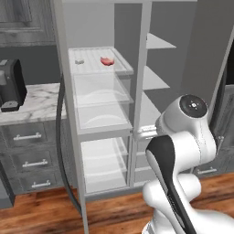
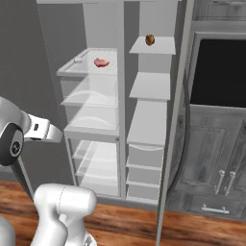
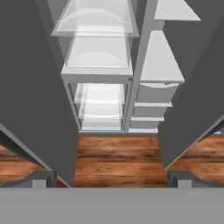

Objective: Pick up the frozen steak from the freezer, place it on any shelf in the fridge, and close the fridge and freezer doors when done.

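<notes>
Left base view: a dark appliance sits on a marble counter above grey drawers; right of it the freezer door stands open, seen nearly edge-on, a dark cable-like line curving down beside it. The freezer is open; its top glass shelf carries a tiny grey cylinder at the left and the steak right of it, the two apart; clear drawers sit below, and further glass shelves lower down. Right of the centre partition, the fridge is open, with plain opaque shelves; the white arm rises at the lower right; a wood floor runs below.

Right base view: the arm's link enters at the left; the steak lies flat on the freezer's top shelf, the cylinder beside it; a small brown item rests on the top fridge shelf; the fridge door stands open edge-on; a dark oven and cabinets follow at the right.

Hand view: both doors open to either side, the freezer's drawers and the fridge's shelves between them; the gripper holds nothing; its fingertips stand wide apart above the floor.
</notes>
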